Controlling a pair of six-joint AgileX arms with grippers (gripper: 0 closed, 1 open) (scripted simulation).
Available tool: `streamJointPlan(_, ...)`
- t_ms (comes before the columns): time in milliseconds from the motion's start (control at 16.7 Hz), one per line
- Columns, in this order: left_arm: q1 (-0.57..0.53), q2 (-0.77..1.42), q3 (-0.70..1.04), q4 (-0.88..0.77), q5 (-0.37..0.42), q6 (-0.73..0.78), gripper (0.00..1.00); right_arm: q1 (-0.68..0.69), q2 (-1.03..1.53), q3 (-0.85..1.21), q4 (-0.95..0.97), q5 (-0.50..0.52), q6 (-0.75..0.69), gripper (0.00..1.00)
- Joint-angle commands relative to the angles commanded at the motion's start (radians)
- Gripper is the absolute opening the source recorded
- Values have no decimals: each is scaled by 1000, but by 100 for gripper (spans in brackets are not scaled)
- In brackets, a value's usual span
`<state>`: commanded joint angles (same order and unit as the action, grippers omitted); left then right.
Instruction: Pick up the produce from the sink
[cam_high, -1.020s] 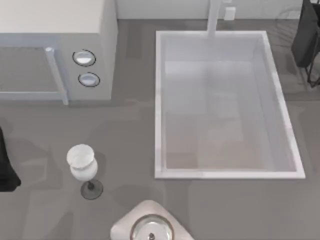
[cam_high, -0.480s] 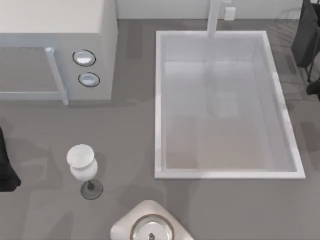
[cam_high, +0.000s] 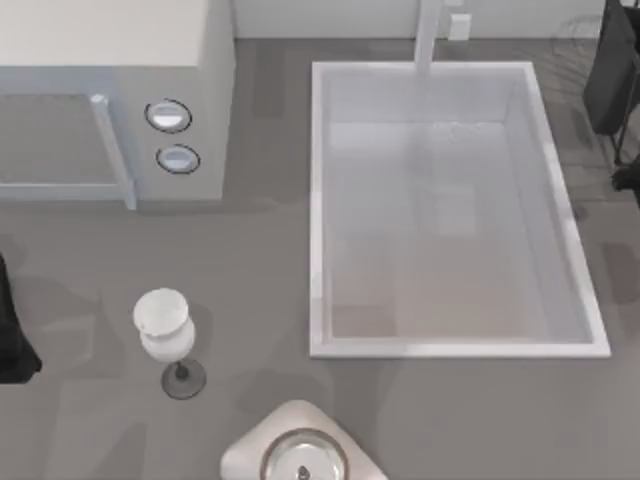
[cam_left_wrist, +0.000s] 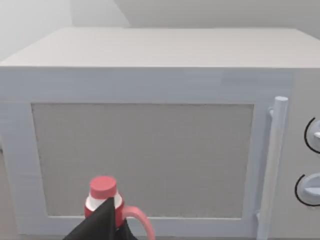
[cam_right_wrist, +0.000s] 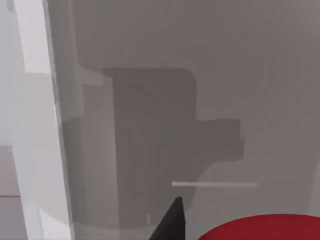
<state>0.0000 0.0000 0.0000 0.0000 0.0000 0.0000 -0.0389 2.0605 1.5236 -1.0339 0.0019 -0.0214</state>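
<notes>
Right arm (cam_high: 622, 80) off sink (cam_high: 318, 200) right rim, produce (cam_right_wrist: 260, 227) by gripper.

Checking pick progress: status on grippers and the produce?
Right arm at table's right edge, beside sink; red produce under its wrist camera. Left arm parked at left edge, facing microwave. Nothing blocking.

Grey microwave (cam_left_wrist: 150, 130) faces the camera: mesh door panel (cam_left_wrist: 142, 159), vertical bar handle (cam_left_wrist: 272, 165) beside it, two round knobs (cam_left_wrist: 312, 135) cut off at the frame edge. Red-capped bottle (cam_left_wrist: 104, 197) with pink handle stands before the door, a dark finger (cam_left_wrist: 102, 225) overlapping it.
</notes>
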Motion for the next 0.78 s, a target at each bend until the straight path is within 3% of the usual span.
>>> streamJointPlan(480, 0, 0, 0, 0, 0, 0, 100, 0, 0, 0, 0, 0, 0, 98)
streamJointPlan(780, 0, 0, 0, 0, 0, 0, 100, 0, 0, 0, 0, 0, 0, 100)
